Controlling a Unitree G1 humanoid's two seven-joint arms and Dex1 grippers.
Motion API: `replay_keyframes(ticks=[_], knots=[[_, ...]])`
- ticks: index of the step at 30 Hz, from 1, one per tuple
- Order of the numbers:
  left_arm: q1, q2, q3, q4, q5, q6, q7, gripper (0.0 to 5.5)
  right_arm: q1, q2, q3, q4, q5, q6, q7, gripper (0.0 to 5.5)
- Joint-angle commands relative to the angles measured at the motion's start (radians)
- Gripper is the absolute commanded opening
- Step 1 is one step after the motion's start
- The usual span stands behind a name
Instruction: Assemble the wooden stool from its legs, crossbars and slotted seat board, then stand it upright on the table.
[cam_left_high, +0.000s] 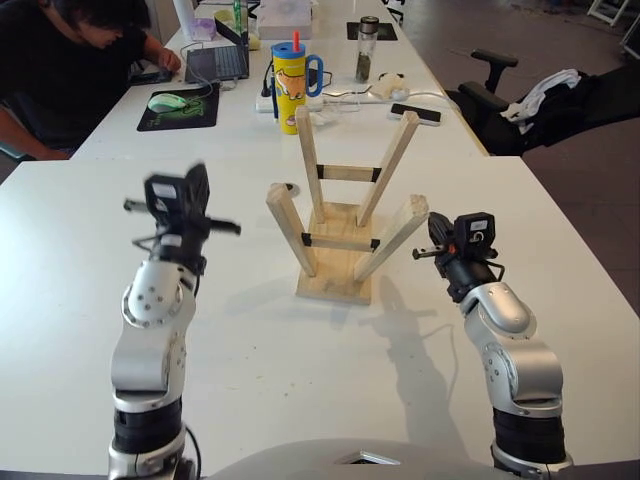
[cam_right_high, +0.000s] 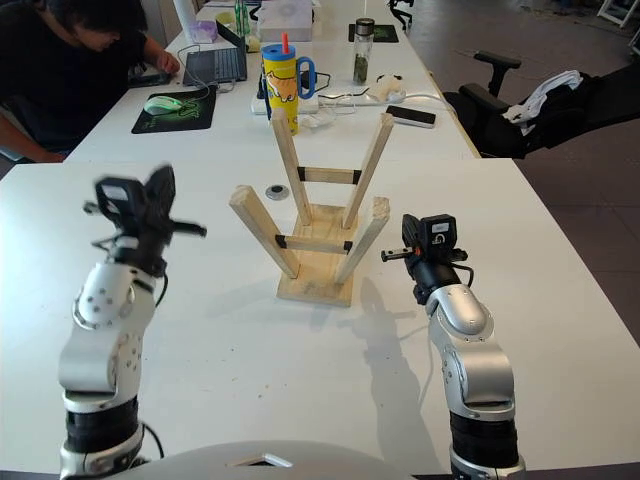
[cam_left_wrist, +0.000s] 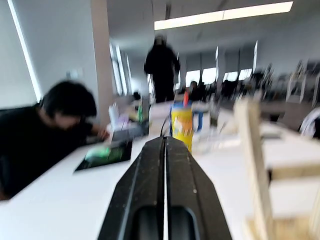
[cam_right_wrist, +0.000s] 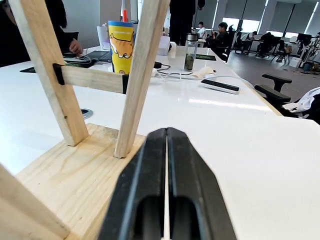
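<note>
Your right gripper (cam_right_wrist: 166, 132) has its fingers pressed flat together, holding nothing, and sits at about 4 o'clock of the stool (cam_left_high: 338, 235), just beside the near right leg (cam_left_high: 392, 238). Your left gripper (cam_left_wrist: 164, 141) is likewise pinched shut and empty, raised at 9 o'clock, apart from the wood.

The stool looks assembled but rests upside down on its seat board (cam_left_high: 335, 287) mid-table (cam_left_high: 300, 380), legs up.

Push in with closed fingers and you will likely shove that leg, sliding or toppling the stool. Lift by one leg and it may pull out of the seat. Flip it carelessly towards 12 o'clock and it could reach the yellow cup (cam_left_high: 290, 78).
</note>
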Motion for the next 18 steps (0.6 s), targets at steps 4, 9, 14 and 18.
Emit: replay_keyframes(ticks=[4,9,14,18], knots=[[-0.450,0.003,0.055,-0.006,-0.236,0.083,-0.021,0.01,0.035,0.011,0.047,0.088,-0.054,-0.103,0.015,0.00],[-0.013,0.060,-0.212,0.158,-0.267,0.608,-0.026,0.01,-0.015,0.017,0.070,0.093,-0.066,-0.113,0.026,0.00],[0.107,0.014,-0.233,0.157,-0.277,0.620,-0.012,0.01,-0.070,0.022,0.070,0.106,-0.059,-0.110,0.026,0.00],[-0.169,-0.014,-0.164,0.136,-0.212,0.375,0.005,0.01,-0.094,0.030,0.032,0.179,0.005,-0.119,0.071,0.00]])
